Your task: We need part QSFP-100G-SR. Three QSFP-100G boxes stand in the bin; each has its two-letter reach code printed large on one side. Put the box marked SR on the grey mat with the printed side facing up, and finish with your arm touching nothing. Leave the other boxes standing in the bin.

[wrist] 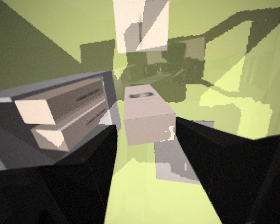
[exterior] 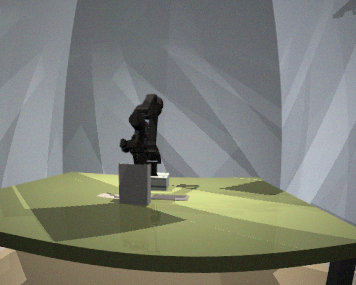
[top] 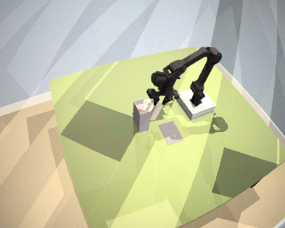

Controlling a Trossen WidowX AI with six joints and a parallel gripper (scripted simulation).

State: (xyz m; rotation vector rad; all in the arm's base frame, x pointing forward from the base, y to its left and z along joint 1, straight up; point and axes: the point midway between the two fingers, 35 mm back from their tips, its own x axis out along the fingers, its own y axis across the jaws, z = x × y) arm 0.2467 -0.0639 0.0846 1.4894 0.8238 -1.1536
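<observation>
The end effector (top: pixel 161 102) (exterior: pixel 146 161) (wrist: pixel 144 125) is partly open, its fingers around a QSFP-100G box (top: pixel 156 112) (wrist: pixel 149 127) without gripping it; its code is unreadable. The box is between the bin (top: pixel 142 122) (exterior: pixel 134 184) (wrist: pixel 9 132), holding two others, and the grey mat (top: pixel 170 133) (exterior: pixel 177 198) (wrist: pixel 172 162)

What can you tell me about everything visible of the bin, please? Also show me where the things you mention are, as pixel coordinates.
The bin (top: pixel 142 122) (exterior: pixel 134 184) (wrist: pixel 111 90) is grey, plain-walled and open-topped, taller than wide, perhaps plastic. It stands upright on the green table (top: pixel 182 177) (exterior: pixel 228 241), beside the grey mat (top: pixel 170 132) (exterior: pixel 175 198) (wrist: pixel 170 167). Two pale boxes (wrist: pixel 36 112) are inside; how they touch its walls is unclear.
</observation>
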